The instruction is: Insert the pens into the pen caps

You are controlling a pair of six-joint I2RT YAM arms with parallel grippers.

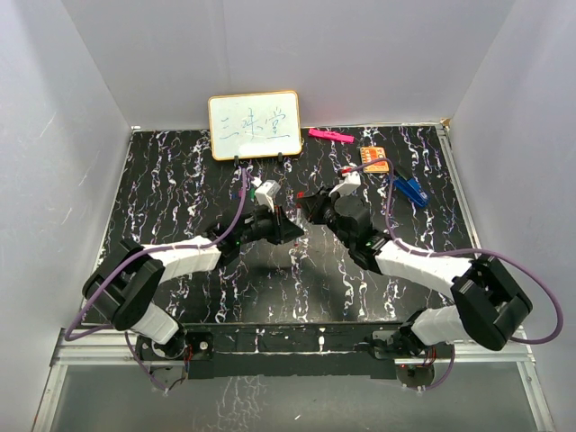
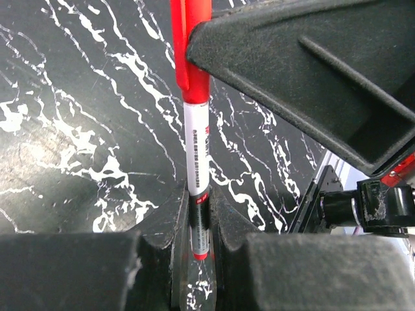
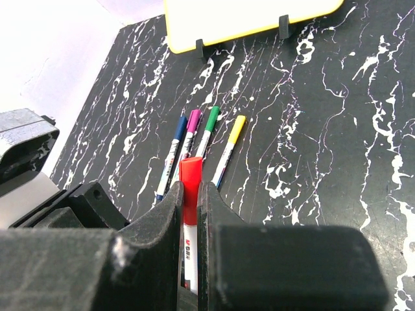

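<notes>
My left gripper (image 2: 199, 223) clamped shut on the white barrel of the red pen (image 2: 196, 149), my right gripper (image 3: 190, 210) pinched tight on its red cap (image 3: 190, 181), four capped pens (image 3: 206, 139) lying on the table (image 3: 311, 149) beyond.

Black marbled table (image 1: 171, 189): four capped pens (image 3: 207, 129) in row, whiteboard (image 1: 255, 124), pink bar (image 1: 330, 136), orange card (image 1: 376, 158), blue clip (image 1: 410, 188).

The red pen (image 2: 197, 149), white-barrelled, is held in the air, its tail pinched in the left gripper (image 2: 198, 223) and its red cap (image 3: 190, 188) in the right gripper (image 3: 190, 214). The cap looks seated, though the joint is partly hidden. A blue pen (image 3: 170, 159), purple pen (image 3: 188, 142), green pen (image 3: 206, 133) and yellow pen (image 3: 227, 152) lie capped, side by side.
</notes>
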